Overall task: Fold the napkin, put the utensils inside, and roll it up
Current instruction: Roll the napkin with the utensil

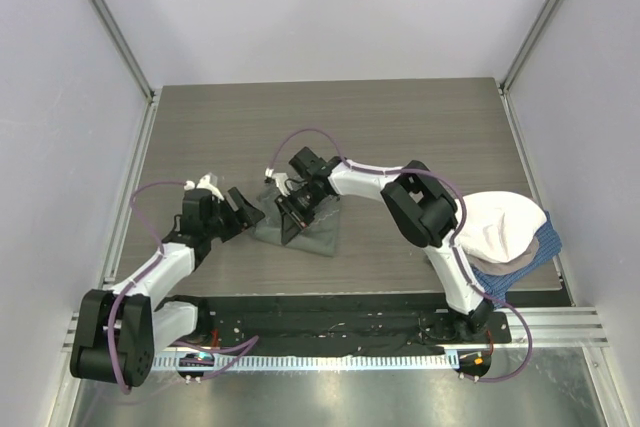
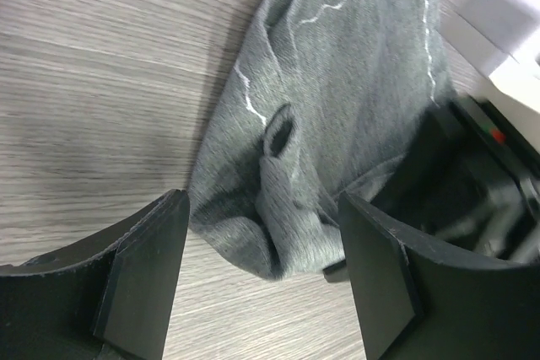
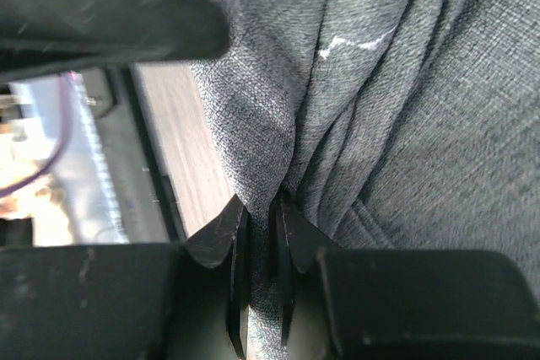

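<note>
The napkin (image 1: 318, 235) lies bunched in the middle of the wood-grain table (image 1: 400, 127), a little left of centre. It is not flat: loose folds run through it and its pale stitched hem line wanders across them.

The right gripper (image 3: 257, 227) is clamped on a gathered ridge of that cloth, its two tips pressed together with only fabric between them. I judge it holds this fold so that the cloth can be lifted or drawn out straight.

The left gripper (image 2: 263, 233) sits just left of the napkin with its jaws wide apart. The crumpled end of the cloth lies between them, and neither finger visibly presses it. It seems placed to take a second hold, so that both arms can spread the cloth for folding.

No fork shows in any view; whether it lies hidden under the folds I cannot tell.

At the table's right edge, well apart, a cream-white cloth (image 1: 500, 222) lies over a blue checked cloth (image 1: 503, 277), out of the work.
</note>
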Robot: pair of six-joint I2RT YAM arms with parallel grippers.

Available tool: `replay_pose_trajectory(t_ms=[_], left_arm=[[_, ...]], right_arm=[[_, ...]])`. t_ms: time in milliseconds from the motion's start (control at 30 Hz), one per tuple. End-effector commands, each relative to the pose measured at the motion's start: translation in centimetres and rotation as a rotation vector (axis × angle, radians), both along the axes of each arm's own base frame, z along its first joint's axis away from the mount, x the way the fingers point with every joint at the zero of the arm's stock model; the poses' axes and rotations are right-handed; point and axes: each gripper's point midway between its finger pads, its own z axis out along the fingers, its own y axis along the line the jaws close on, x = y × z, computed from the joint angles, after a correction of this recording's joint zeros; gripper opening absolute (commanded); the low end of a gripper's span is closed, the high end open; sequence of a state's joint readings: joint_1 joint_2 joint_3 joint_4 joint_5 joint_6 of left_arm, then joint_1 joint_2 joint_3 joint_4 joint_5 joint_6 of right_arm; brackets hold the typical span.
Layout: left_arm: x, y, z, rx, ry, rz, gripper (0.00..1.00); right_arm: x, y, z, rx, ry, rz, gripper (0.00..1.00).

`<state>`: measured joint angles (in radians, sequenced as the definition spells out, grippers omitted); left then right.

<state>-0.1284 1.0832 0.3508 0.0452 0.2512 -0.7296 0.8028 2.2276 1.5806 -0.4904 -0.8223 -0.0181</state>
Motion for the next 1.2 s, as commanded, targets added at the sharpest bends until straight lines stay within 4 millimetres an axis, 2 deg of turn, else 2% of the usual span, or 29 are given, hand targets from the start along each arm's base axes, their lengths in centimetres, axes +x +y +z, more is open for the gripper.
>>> replay_pose_trajectory(t_ms=[0, 33, 167, 400, 600, 833, 933, 967, 1067, 1167], left_arm=[[0.6, -0.7, 2.0, -0.034, -0.116, -0.033, 0.75], [0.5, -0.5, 1.9, -0.023, -0.119, -0.028, 0.76], [0.3, -0.3, 1.5, -0.01, -0.113, -0.023, 0.76], [0.7, -0.4, 0.6, 0.005, -0.071, -0.039, 0.75], [1.9, -0.4, 0.1, 0.033, -0.057, -0.064, 0.66], [2.3, -0.9, -0.5, 0.028, -0.061, -0.097, 0.47], [2.4, -0.9, -0.6, 0.027, -0.059, -0.097, 0.36], [2.4, -0.9, -0.6, 0.026, -0.056, -0.098, 0.29], [2.4, -1.0, -0.8, 0.022, -0.045, -0.102, 0.16], [2.3, -1.1, -1.0, 0.019, -0.013, -0.104, 0.04]], right_arm=[[1.1, 0.2, 0.0, 0.038, 0.133, -0.033, 0.14], [1.5, 0.2, -0.8, 0.028, 0.149, -0.047, 0.14], [2.7, -0.2, -1.8, 0.024, 0.194, -0.081, 0.14], [2.9, -0.4, -2.6, 0.023, 0.232, -0.09, 0.13], [3.0, -0.6, -3.1, 0.02, 0.257, -0.096, 0.13], [3.5, -0.9, -3.7, 0.024, 0.297, -0.111, 0.13], [3.8, -1.0, -4.0, 0.026, 0.309, -0.119, 0.13], [3.9, -1.0, -4.0, 0.027, 0.308, -0.12, 0.13], [4.4, -0.7, -3.4, 0.034, 0.289, -0.125, 0.16], [5.3, -0.4, -1.6, 0.042, 0.235, -0.145, 0.27]])
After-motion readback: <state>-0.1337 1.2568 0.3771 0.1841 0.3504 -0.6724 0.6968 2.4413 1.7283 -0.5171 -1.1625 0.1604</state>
